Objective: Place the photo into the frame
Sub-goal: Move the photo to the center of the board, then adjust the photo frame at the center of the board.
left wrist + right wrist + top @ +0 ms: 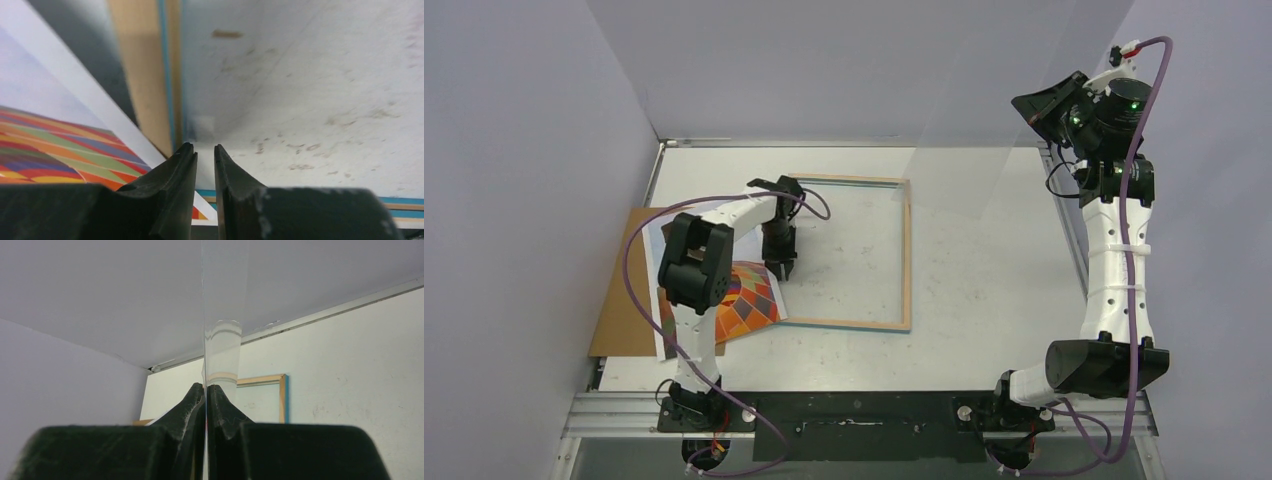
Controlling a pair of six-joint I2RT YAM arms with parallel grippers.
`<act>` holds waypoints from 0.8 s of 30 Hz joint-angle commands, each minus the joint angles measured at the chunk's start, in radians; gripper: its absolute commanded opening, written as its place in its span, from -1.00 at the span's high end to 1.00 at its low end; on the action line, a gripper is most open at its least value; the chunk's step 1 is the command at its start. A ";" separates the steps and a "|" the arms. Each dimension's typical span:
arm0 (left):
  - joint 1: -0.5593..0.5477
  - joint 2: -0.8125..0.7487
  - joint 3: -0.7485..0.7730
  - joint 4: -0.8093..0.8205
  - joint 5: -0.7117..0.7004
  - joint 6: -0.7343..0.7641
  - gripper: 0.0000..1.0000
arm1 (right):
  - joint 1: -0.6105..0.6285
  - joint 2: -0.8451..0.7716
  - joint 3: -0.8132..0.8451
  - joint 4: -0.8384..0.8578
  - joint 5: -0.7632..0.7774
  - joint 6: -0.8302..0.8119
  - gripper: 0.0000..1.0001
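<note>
The photo [749, 300], bright orange and multicoloured with a white edge, lies at the table's left, its right corner reaching over the frame's left side. The frame [907, 260] lies flat with its wood-coloured back up and a blue edge showing. My left gripper [781, 268] hangs low just inside the frame's left rail, by the photo's right edge. In the left wrist view its jaws [205, 150] stand a narrow gap apart with nothing between them, the photo [60, 145] and frame rail [145, 75] to their left. My right gripper [206, 386] is raised high at the right [1027, 105], shut on a clear sheet [222, 340].
A plain brown backing board [619, 300] lies under the photo at the table's left edge. The clear sheet [979, 100] hangs in the air above the table's back right. Grey walls close in the left, back and right sides.
</note>
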 commanded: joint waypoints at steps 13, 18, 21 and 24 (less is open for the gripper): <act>0.135 -0.243 -0.185 0.129 0.117 0.031 0.40 | 0.027 -0.004 -0.010 0.055 -0.011 0.009 1.00; 0.135 -0.196 -0.099 0.201 0.183 0.048 0.27 | 0.039 -0.003 -0.017 0.044 -0.012 0.001 1.00; 0.135 -0.168 -0.030 0.224 0.072 0.032 0.09 | 0.044 -0.007 -0.028 0.040 -0.018 -0.004 1.00; 0.138 -0.143 0.004 0.256 -0.122 0.014 -0.21 | 0.049 -0.014 -0.044 0.040 -0.024 -0.001 1.00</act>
